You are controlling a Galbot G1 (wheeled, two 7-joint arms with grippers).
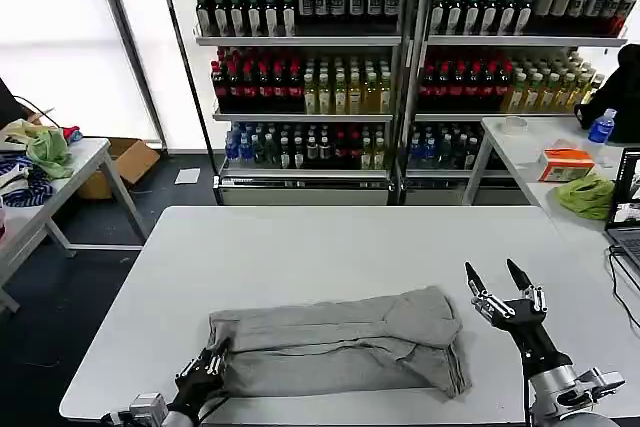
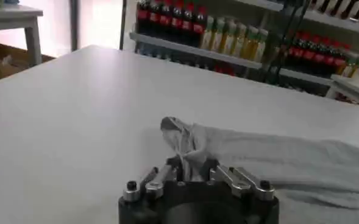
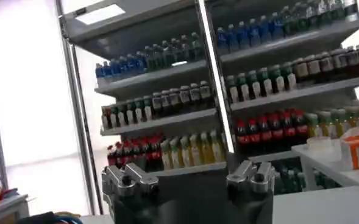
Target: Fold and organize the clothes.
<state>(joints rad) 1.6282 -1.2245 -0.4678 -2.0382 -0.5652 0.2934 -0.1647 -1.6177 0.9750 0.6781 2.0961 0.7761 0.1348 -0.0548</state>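
White tabletop (image 1: 330,247) | grey shirt (image 1: 335,347) lies folded into a band near its front edge | left gripper (image 1: 205,372) fingers closed on shirt's left end; next fold needs lift-over | right gripper (image 1: 500,282) raised, fingers spread, empty.

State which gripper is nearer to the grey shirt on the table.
Left. The left gripper is at the grey shirt's near left corner, fingers shut on the cloth. The right gripper hovers open, off the shirt's right end, apart from it.
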